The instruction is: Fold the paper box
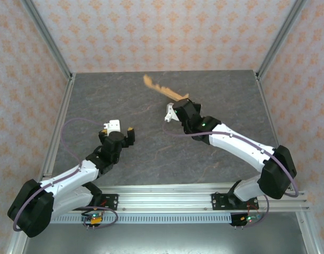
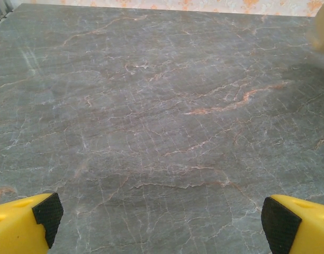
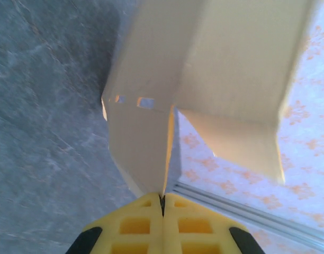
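The paper box (image 1: pixel 163 89) is a light orange-tan die-cut cardboard sheet, held up off the table at the back centre and seen nearly edge-on from above. My right gripper (image 1: pixel 179 103) is shut on its near edge. In the right wrist view the yellow fingers (image 3: pixel 135 225) pinch a thin flap of the paper box (image 3: pixel 204 58), whose panels and creased flaps fan upward. My left gripper (image 1: pixel 120 128) hovers low at the table's left-centre, wide open with nothing between its yellow fingertips (image 2: pixel 24 225).
The grey marbled table (image 1: pixel 151 143) stretches between the arms. Metal frame posts (image 1: pixel 48 34) and patterned walls bound the back and sides. An aluminium rail (image 1: pixel 167 198) runs along the near edge.
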### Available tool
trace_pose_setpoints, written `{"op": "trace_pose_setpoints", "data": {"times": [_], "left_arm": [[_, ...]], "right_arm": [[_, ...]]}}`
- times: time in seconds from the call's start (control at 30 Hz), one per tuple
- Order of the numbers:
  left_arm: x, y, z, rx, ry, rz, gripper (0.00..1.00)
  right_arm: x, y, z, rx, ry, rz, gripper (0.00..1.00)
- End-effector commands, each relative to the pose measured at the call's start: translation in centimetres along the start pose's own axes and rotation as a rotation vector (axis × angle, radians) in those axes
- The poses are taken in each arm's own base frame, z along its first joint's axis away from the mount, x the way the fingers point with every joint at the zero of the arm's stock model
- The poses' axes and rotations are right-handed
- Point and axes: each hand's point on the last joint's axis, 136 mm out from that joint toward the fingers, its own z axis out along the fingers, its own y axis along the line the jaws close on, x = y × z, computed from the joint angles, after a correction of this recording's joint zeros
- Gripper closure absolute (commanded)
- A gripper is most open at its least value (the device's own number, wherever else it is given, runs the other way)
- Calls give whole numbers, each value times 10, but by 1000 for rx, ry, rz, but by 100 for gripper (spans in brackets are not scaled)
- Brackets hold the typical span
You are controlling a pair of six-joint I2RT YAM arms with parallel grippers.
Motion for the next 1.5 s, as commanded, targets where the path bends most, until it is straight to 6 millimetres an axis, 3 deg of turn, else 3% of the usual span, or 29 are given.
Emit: {"op": "trace_pose_setpoints", "data": {"times": [0.0, 0.17, 0.23, 0.27, 0.43, 0.5, 0.57, 0.63, 0.7, 0.8, 0.87, 0.97, 1.1, 1.17, 1.27, 1.47], "left_arm": [[-6, 6, -2, -30, -37, -34, 0], [-6, 10, -5, -43, -52, -49, 0], [-6, 12, -6, -46, -56, -54, 0], [-6, 13, -7, -48, -59, -56, 0], [-8, 14, -6, -61, -52, -55, 0], [-9, 16, -5, -86, -41, -53, 0], [-12, 18, -3, -118, -24, -47, 0], [-13, 24, -3, -181, 9, -56, 0], [-16, 30, -3, -233, 68, -61, 0], [-11, -27, 4, 113, 213, -40, 0], [-12, -51, 3, 242, 315, -60, 0], [-14, -90, -5, 459, 531, -86, 0], [-19, -112, 1, 538, 767, -120, 0], [-18, -117, 11, 555, 830, -153, 0], [-14, -107, 34, 490, 886, -203, 0], [-14, -106, 55, 459, 898, -264, 0]], "right_arm": [[5, -17, -15, 65, -21, -145, 100], [7, 46, -22, -121, -133, -279, 97], [18, 76, -23, -202, -116, -278, 58], [24, 88, -24, -236, -98, -264, 52], [48, 124, -46, -393, -80, -140, 47], [48, 120, -55, -393, -111, -81, 42], [36, 98, -60, -330, -168, 55, 36], [13, 57, -61, -225, -248, 350, 31], [-6, 29, -65, -287, -320, 731, 30], [-11, 12, -46, -402, -289, 1216, 26], [-4, 17, -26, -450, -172, 1435, 25], [13, 32, -5, -528, 31, 1673, 17], [23, 59, 10, -723, 197, 1873, 19], [28, 70, 15, -781, 253, 1924, 19], [34, 86, 22, -851, 309, 1950, 20], [13, 113, 35, -1054, 341, 1934, 23]]}}
